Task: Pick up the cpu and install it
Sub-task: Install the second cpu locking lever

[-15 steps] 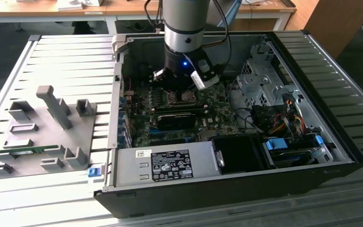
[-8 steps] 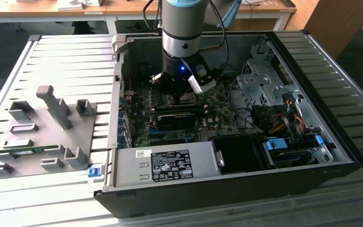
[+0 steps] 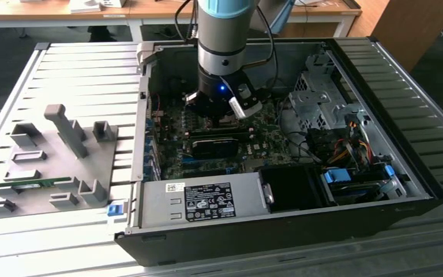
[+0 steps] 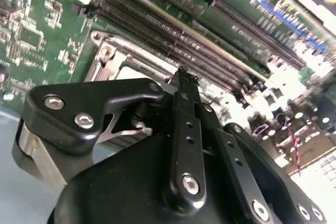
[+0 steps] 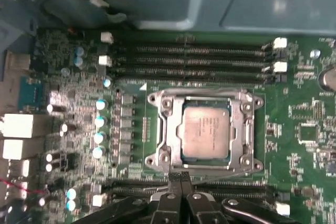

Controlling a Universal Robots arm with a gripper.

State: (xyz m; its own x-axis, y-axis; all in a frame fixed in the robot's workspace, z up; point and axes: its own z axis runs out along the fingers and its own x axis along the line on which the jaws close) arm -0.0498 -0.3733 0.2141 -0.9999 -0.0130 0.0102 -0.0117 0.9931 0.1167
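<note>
Hand (image 5: 180, 178) clenched, fingers pressed together, holding nothing | cpu (image 5: 206, 129) seated in socket (image 5: 160, 129) on motherboard (image 5: 304, 129), just ahead of the fingertips, not touching | arm lowered inside open case (image 3: 406, 98), hand (image 3: 220, 118) over the board.

I see an open computer case (image 3: 406, 115) on the slatted bench (image 3: 83, 69), its power supply (image 3: 202, 202) at the near edge, grey fixture blocks (image 3: 71, 130) on the exterior view's left.
</note>
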